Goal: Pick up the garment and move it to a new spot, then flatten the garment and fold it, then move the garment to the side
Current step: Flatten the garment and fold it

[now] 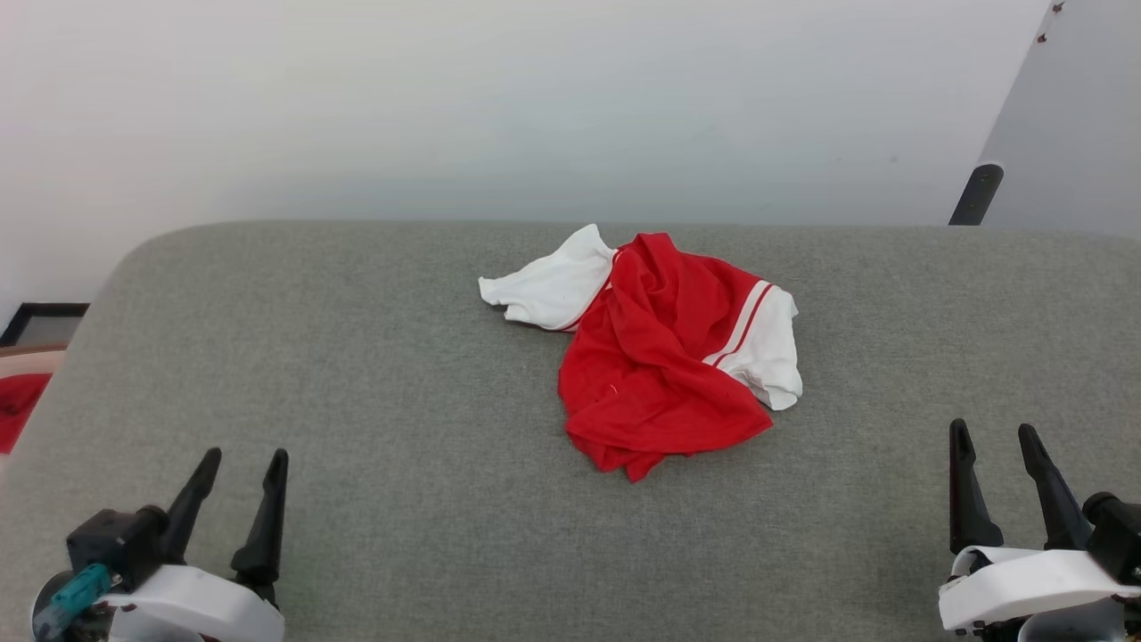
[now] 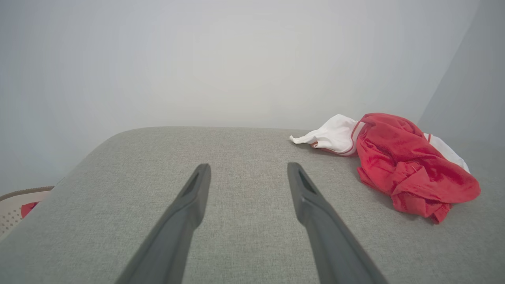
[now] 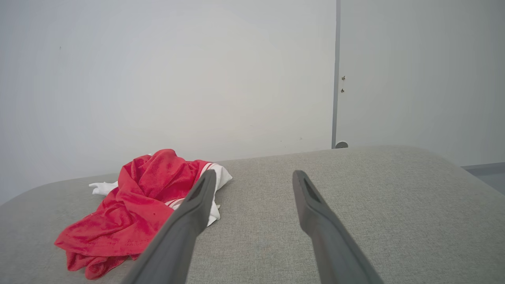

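The garment (image 1: 660, 348) lies crumpled in a heap near the middle of the grey padded surface (image 1: 357, 357), red with white sleeves spilling out at its left and right. From the left wrist the garment (image 2: 406, 165) sits off to the right; from the right wrist the garment (image 3: 138, 209) sits to the left, partly behind one finger. My left gripper (image 1: 242, 462) rests open at the lower left, well short of the cloth. At the lower right my right gripper (image 1: 991, 432) is open too, with nothing between its fingers. Left gripper (image 2: 248, 169) and right gripper (image 3: 254, 175) both point over bare fabric.
A pale wall rises behind the surface. A dark rod (image 1: 975, 194) leans at the far right by a grey panel. Off the left edge sits a basket (image 2: 14, 207) with something red in it (image 1: 18, 406). Bare grey surface surrounds the heap.
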`<state>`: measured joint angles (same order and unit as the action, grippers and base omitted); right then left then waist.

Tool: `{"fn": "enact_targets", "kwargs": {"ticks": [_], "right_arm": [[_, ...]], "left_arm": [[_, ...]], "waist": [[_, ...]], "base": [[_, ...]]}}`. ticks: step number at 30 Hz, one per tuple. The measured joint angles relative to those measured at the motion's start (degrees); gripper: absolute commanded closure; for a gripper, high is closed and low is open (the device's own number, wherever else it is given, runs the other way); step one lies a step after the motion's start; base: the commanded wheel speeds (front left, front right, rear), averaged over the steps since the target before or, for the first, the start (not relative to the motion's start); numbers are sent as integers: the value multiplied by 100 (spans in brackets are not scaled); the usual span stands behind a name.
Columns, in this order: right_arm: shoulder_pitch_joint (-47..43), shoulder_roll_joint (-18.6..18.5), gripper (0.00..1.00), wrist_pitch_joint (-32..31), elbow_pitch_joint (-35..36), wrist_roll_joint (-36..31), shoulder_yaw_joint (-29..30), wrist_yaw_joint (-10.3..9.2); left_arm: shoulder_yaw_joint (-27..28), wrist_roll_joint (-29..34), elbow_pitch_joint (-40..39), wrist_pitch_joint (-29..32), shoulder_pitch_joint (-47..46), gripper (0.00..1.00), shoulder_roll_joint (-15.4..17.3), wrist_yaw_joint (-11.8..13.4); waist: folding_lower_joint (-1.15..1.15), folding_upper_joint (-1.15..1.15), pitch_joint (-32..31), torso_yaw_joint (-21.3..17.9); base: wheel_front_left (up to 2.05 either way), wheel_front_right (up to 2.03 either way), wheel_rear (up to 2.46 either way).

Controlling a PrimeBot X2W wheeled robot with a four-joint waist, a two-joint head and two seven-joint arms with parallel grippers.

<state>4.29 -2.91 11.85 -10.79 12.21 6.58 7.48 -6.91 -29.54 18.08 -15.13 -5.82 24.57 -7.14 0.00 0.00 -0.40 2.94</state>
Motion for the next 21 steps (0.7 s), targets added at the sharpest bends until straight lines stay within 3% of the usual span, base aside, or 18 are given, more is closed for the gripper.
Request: {"fn": "enact_targets", "kwargs": {"ticks": [13, 17, 21], "right_arm": [[19, 0, 0, -68, -38, 47, 11, 0], [222, -3, 0, -538, -137, -38, -68, 0], [784, -15, 0, -1526, -267, -375, -313, 0]], "left_arm": [[-56, 31, -27, 0, -40, 0, -49, -26], [-104, -73, -63, 0, -113, 0, -65, -26], [-159, -166, -93, -1, -222, 0, -118, -26]], "waist": [[0, 0, 29, 29], [0, 0, 137, 65], [0, 0, 323, 115]], "base": [[0, 0, 0], [0, 0, 0], [0, 0, 0]]}}
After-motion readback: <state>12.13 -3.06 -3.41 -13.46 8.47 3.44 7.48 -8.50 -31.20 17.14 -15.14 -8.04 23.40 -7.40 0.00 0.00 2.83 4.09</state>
